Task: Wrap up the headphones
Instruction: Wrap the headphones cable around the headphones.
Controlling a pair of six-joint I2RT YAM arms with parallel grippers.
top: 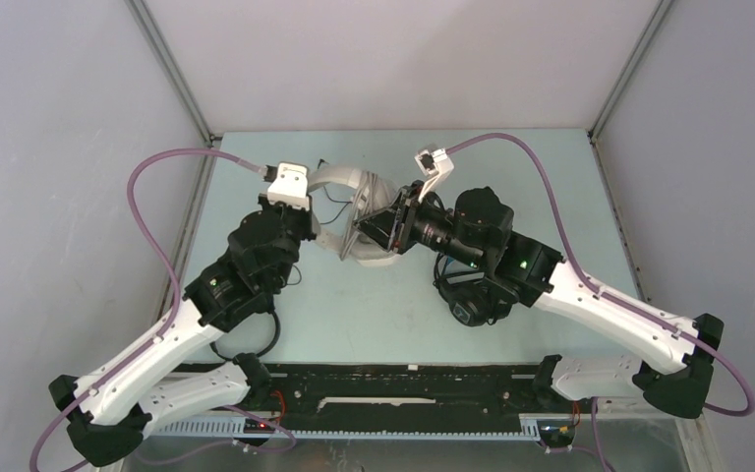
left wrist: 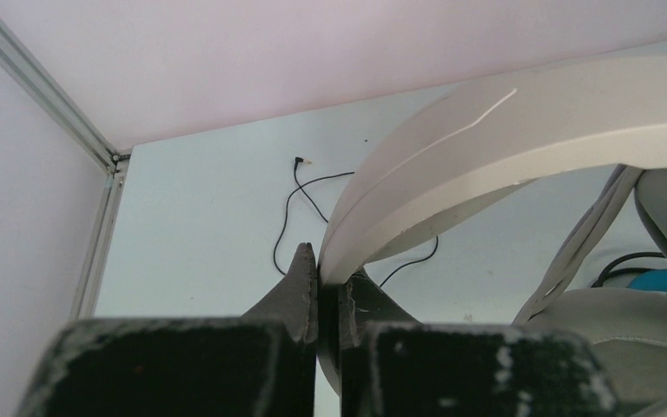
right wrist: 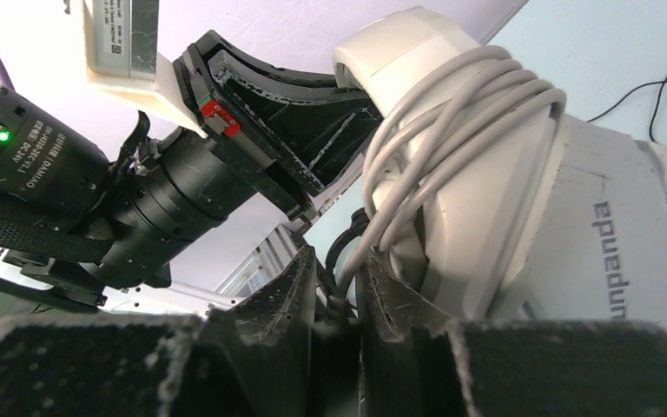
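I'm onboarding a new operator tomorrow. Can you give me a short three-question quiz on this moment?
1. True or false: the left end effector grips the white headphones by the headband.
2. The right end effector pinches: A) the grey cable, B) the headband, C) nothing.
3. In the top view, which arm do the black headphones lie under?
Key: 1 true; 2 A; 3 the right arm.

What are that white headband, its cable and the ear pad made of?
The headband: looks like hard plastic, off-white, smooth with a soft sheen. The cable: likely rubbery plastic sheath, matte grey, bending in loose coils. The ear pad: probably faux leather, faintly wrinkled.
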